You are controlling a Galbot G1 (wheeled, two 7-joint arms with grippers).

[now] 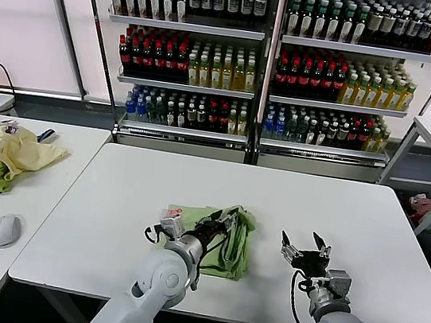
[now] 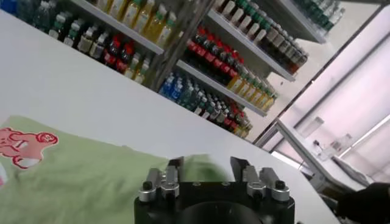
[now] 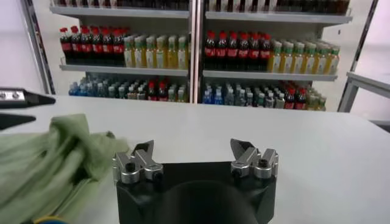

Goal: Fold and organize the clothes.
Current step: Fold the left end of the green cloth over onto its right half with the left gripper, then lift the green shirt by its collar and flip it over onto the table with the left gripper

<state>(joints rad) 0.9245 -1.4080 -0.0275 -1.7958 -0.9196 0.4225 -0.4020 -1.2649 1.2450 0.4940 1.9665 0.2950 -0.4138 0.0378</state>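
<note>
A soft, pale green shirt (image 1: pixel 224 243) lies rumpled in a loose fold on the smooth white table (image 1: pixel 114 195), near its front edge; a red-and-white print (image 2: pixel 21 145) shows on the knit. The left gripper (image 1: pixel 223 221) sits over the shirt's bunched far edge, metal fingers parted with nothing between them. The right gripper (image 1: pixel 306 244) hovers beside the shirt, spread wide and empty.
</note>
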